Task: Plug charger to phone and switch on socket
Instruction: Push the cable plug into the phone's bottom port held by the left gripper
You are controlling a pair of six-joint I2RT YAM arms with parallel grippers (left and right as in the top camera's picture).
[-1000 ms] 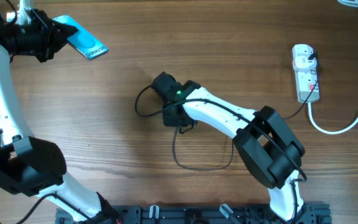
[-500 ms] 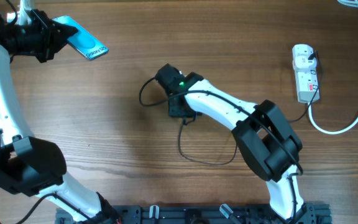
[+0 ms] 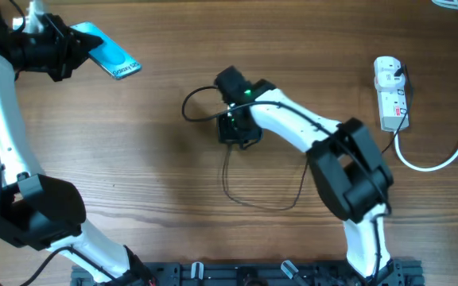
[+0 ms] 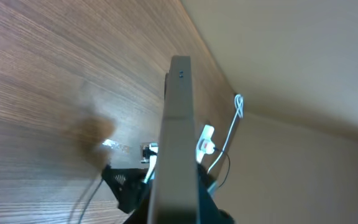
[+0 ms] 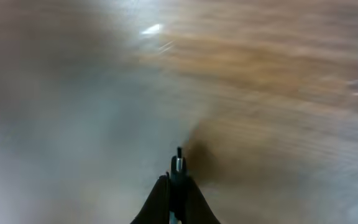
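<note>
My left gripper (image 3: 76, 41) at the far left is shut on the phone (image 3: 110, 54), held above the table with its turquoise screen up; in the left wrist view the phone (image 4: 178, 143) shows edge-on between my fingers. My right gripper (image 3: 234, 131) at mid-table is shut on the charger's connector tip (image 5: 179, 163), which sticks out past my fingertips (image 5: 178, 186). The thin black charger cable (image 3: 265, 202) loops on the table toward the socket (image 3: 390, 94), a white power strip at the right with a black plug in it.
A thick white cord (image 3: 440, 155) curves from the socket to the right edge. The right wrist view is blurred wood. The arms' bases stand along the front edge.
My right gripper has moved right and slightly back with the charger tip, dragging the cable loop along. The left gripper and phone have stayed in place.
</note>
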